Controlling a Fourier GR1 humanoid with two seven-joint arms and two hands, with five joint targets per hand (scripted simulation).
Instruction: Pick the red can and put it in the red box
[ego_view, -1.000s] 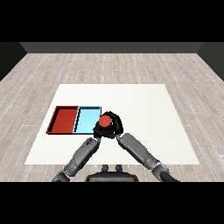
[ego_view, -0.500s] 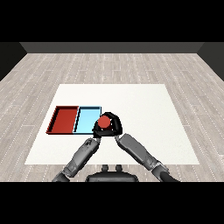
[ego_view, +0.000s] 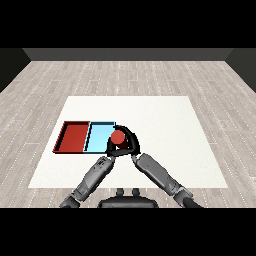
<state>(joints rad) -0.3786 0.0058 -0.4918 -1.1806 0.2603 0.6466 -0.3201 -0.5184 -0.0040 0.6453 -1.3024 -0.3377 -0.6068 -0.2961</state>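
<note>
The red can (ego_view: 118, 137) is held above the table at the right edge of the light blue tray (ego_view: 98, 136). My right hand (ego_view: 131, 142) curls round it from the right and behind. My left hand (ego_view: 111, 148) sits just below and to the left of the can, partly hidden behind it; its fingers cannot be made out. The red tray (ego_view: 74, 136) lies to the left of the blue one, with nothing in it.
The two trays lie side by side on the left half of the white table (ego_view: 165, 125). Both grey forearms come in from the lower corners and meet near the can.
The right hand with the can has shifted slightly left, towards the blue tray. The left hand has stayed close beneath it.
</note>
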